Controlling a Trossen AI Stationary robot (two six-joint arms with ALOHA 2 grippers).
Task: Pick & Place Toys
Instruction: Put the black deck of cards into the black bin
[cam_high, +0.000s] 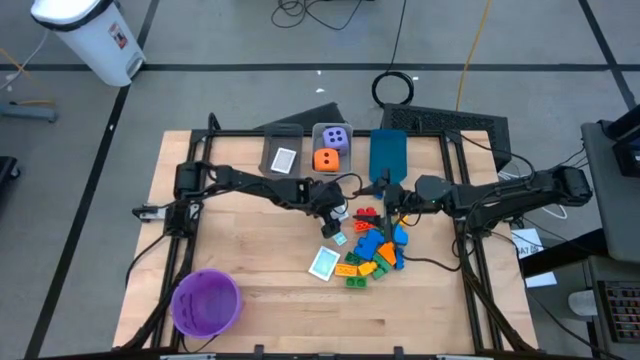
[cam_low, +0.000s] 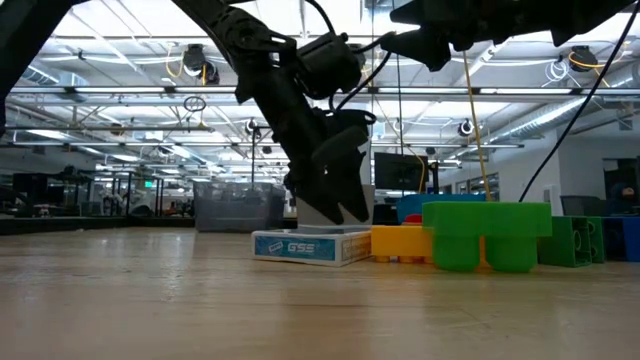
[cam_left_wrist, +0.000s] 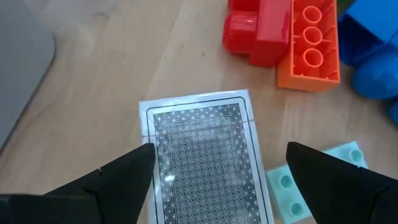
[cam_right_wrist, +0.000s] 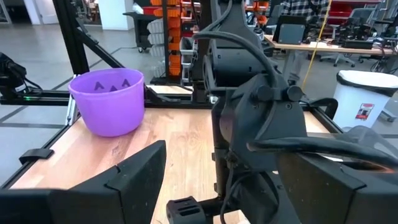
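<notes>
My left gripper (cam_high: 333, 222) is open and points down at a patterned card (cam_left_wrist: 202, 155) that lies flat on the table, one finger on either side of it. In the low view my left gripper (cam_low: 335, 210) stands just behind a white-and-teal box (cam_high: 325, 263), which also lies flat. The pile of multicoloured bricks (cam_high: 375, 250) lies to the right of the card and the box. My right gripper (cam_high: 388, 212) is open and empty above the pile's far edge. A purple die (cam_high: 337, 137) and an orange die (cam_high: 326, 160) sit in the clear bin.
A grey bin (cam_high: 283, 158) holding a card, the clear bin and a blue bin (cam_high: 388, 155) stand along the far edge. The purple bowl (cam_high: 205, 300) stands at the near left. Red and orange bricks (cam_left_wrist: 292, 43) and a teal brick (cam_left_wrist: 286, 186) lie close to the patterned card.
</notes>
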